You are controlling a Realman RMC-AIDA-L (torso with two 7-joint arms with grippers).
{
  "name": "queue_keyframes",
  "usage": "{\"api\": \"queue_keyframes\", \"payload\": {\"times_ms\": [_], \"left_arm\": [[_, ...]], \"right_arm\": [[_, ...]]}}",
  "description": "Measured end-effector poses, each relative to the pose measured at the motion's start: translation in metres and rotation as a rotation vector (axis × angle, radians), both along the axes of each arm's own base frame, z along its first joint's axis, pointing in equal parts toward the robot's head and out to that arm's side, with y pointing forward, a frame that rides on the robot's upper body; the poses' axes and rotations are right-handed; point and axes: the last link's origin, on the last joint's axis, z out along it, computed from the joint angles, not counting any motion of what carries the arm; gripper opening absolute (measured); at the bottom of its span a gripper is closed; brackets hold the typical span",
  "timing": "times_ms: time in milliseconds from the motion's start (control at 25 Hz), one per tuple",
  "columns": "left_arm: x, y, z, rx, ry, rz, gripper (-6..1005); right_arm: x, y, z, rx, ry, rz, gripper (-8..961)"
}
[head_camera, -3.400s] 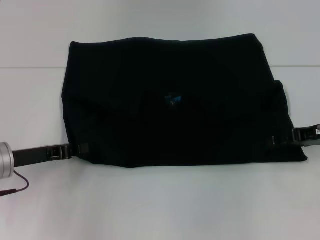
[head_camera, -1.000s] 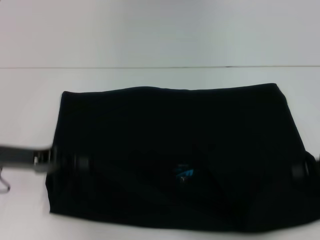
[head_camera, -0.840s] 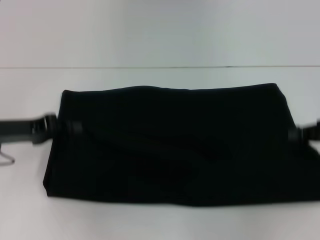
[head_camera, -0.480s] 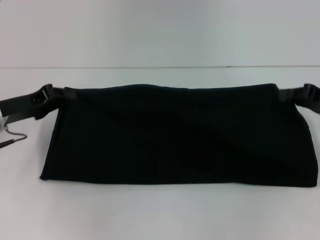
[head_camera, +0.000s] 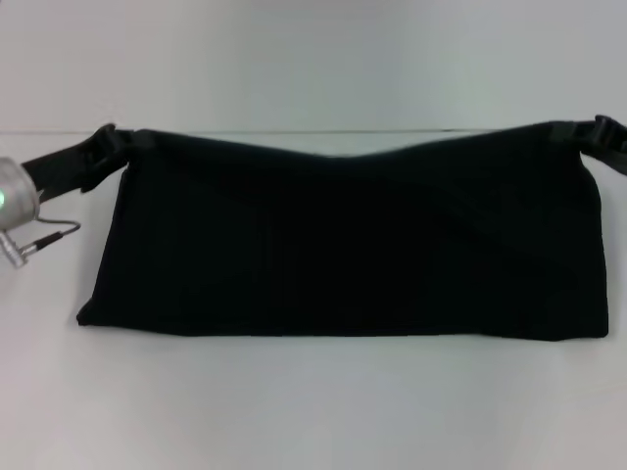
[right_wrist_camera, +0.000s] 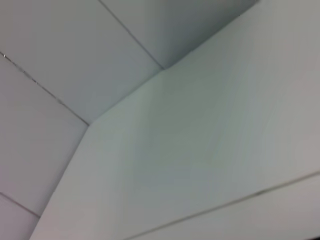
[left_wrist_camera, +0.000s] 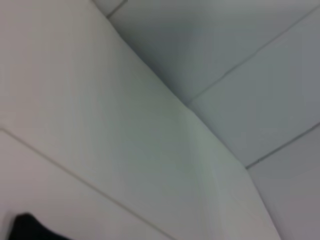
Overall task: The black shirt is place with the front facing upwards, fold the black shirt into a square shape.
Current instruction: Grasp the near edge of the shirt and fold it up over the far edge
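Observation:
The black shirt [head_camera: 343, 245] lies on the white table [head_camera: 313, 411] as a wide band, plain black side up, with no lettering or label showing. Its far edge is stretched between my two grippers and sags a little in the middle. My left gripper [head_camera: 125, 142] is shut on the far left corner. At the far right corner my right gripper [head_camera: 576, 134] is likewise shut on the cloth. The near fold edge rests flat on the table. The left wrist view shows only a small black scrap of the shirt [left_wrist_camera: 27, 227]; the right wrist view shows none of it.
A silver wrist joint [head_camera: 15, 201] with a thin cable [head_camera: 44, 238] hangs at the left edge of the head view. A seam in the table top runs just behind the shirt's far edge. White table surrounds the cloth.
Both grippers have carried the shirt's near edge up and over to the far side, folding it in half. The blue neck label is now covered.

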Motion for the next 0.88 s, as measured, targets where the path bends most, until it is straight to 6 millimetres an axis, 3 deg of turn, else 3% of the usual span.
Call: {"api": "queue_keyframes", "payload": {"times_ms": [240, 640, 880], "left_arm": [[0.004, 0.012, -0.006, 0.063, 0.034, 0.037, 28], [0.014, 0.025, -0.034, 0.135, 0.122, 0.084, 27], [0.012, 0.026, -0.047, 0.169, 0.178, 0.115, 108]], "right_arm": [[-0.003, 0.013, -0.013, 0.065, -0.061, -0.038, 159], [-0.013, 0.031, -0.045, 0.146, -0.272, -0.054, 178], [-0.016, 0.035, -0.062, 0.171, -0.371, -0.028, 190]]}}
